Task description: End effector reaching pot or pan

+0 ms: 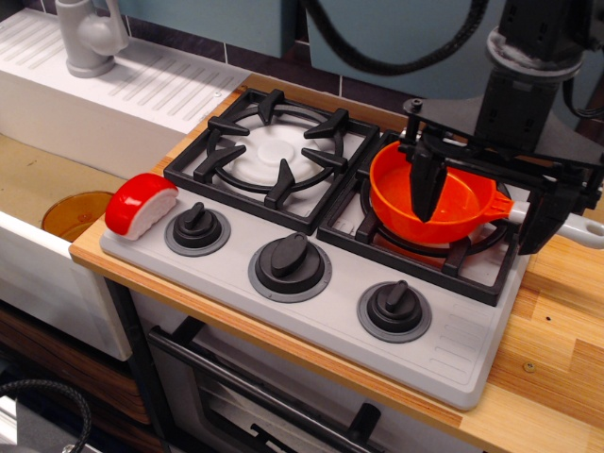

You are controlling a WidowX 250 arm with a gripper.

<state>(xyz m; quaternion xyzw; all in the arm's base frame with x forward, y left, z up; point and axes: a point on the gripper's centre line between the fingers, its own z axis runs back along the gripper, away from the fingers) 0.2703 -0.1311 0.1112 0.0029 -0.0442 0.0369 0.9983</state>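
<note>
Gripper: black end effector (477,203) at 2 o'clock in the frame, under a thick cylindrical wrist.
Jaws: spread wide — one prong dips inside the pan's bowl, the other hangs outside by the handle.
Pan: orange saucepan (444,198) sits on the right burner grate (415,247); its grey handle (576,226) points to 3 o'clock.
Surface: wooden counter (557,330) carries the grey toy stove (453,349).
Also: red-and-white sushi piece (140,204) at 9 o'clock — amber bowl (75,213) in the sink.

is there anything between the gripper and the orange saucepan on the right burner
Nothing visible. The gripper is already at the saucepan: one finger reaches down into the bowl, the other hangs outside by the grey handle, jaws spread.
</note>
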